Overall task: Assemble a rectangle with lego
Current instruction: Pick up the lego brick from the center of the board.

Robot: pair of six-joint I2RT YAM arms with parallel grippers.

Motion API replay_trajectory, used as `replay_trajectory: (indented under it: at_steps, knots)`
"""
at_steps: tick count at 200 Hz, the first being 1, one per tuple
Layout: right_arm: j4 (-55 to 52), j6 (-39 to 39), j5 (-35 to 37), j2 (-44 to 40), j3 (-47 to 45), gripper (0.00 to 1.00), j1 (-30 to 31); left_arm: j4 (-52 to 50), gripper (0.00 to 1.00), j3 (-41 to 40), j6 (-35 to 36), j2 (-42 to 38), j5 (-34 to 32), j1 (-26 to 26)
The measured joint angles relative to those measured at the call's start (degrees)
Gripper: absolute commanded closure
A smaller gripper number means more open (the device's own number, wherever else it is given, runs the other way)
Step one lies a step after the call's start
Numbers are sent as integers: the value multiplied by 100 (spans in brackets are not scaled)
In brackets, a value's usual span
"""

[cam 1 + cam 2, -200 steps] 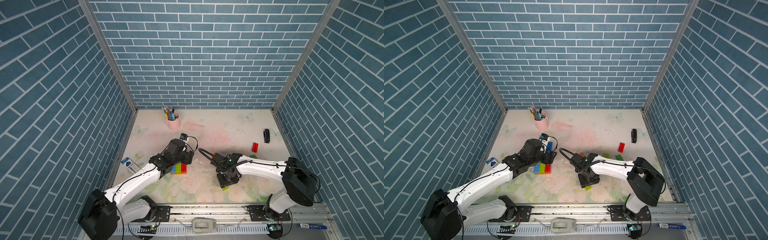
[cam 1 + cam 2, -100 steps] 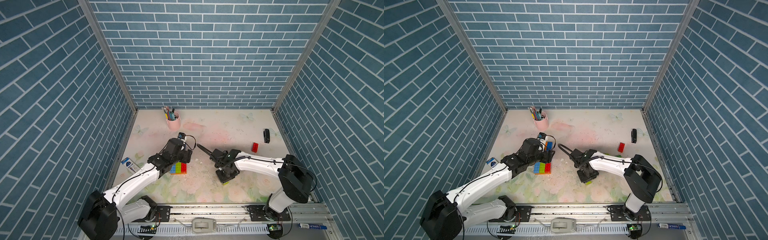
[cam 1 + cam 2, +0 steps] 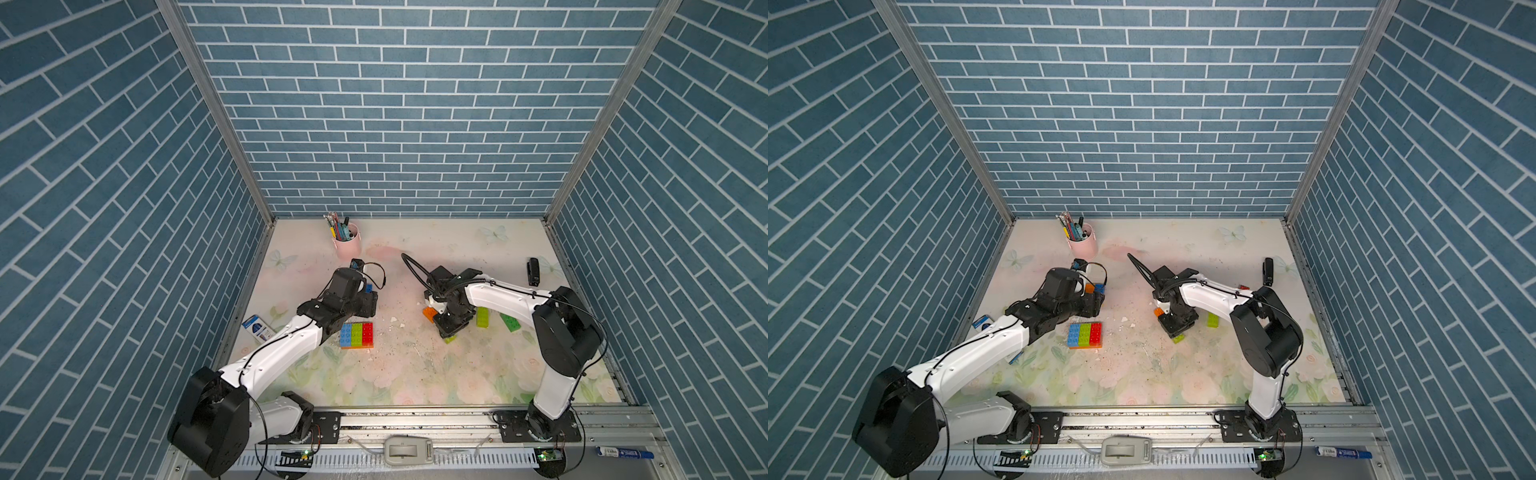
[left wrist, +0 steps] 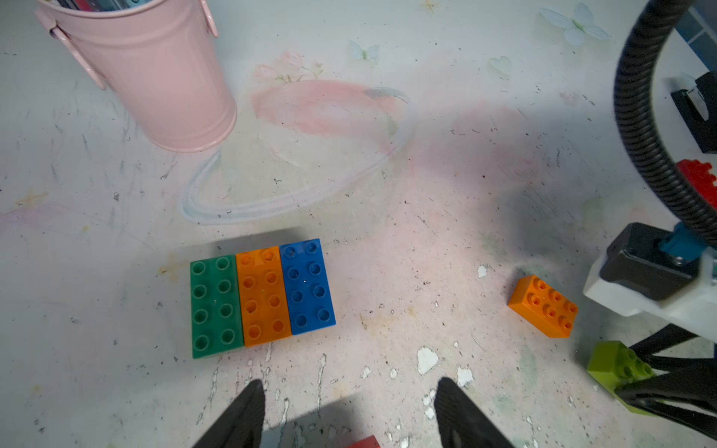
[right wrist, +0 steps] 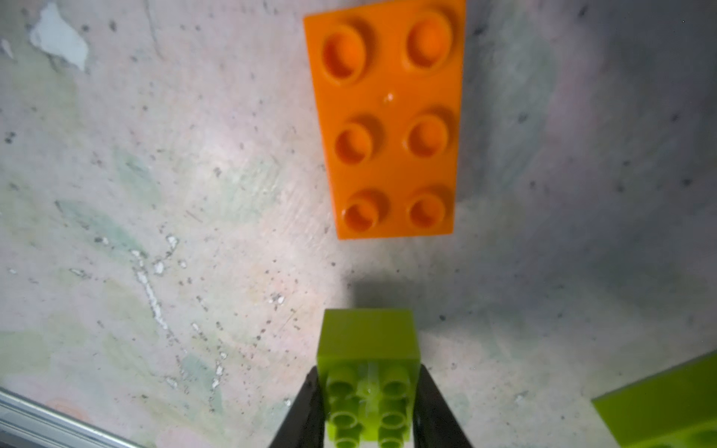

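The right jaws are clenched on a lime brick (image 5: 368, 341). They pinch it across its short width, so its long axis runs straight out along the fingers with the studs turned toward the wrist camera (whether it has cleared the table (image 3: 415, 374) I cannot tell).

The coming move turns on one thing: the blue, lime and red slab (image 3: 356, 334) lies off to the robot's left of those jaws, across the bare middle of the table. Its bricks run lengthwise from the near rail toward the back wall. I judge the carry to be a sideways one, ending with the held brick's long axis parallel to theirs.

The left jaws stand released and empty. They hang between that slab and a second trio of dark green, orange and blue bricks (image 4: 260, 298), which lies ahead of them toward the pink pen cup (image 4: 155, 77). The left arm (image 3: 286, 349) is nearer both groups, though only the right holds a brick.

A loose orange brick (image 5: 388, 116) lies just ahead of the held one, apart from it.

A blue-and-white card (image 3: 257, 328) at the table's edge and a blue marker (image 3: 623, 453) on the front rail carry print too small to read. No brand shows on the bricks.
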Motion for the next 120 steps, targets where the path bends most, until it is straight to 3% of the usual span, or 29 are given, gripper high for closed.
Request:
replay_trajectory:
  at_steps: [120]
  knots:
    - [-105, -179, 11, 525, 566, 81, -164, 295, 30, 7, -17, 223, 420, 254]
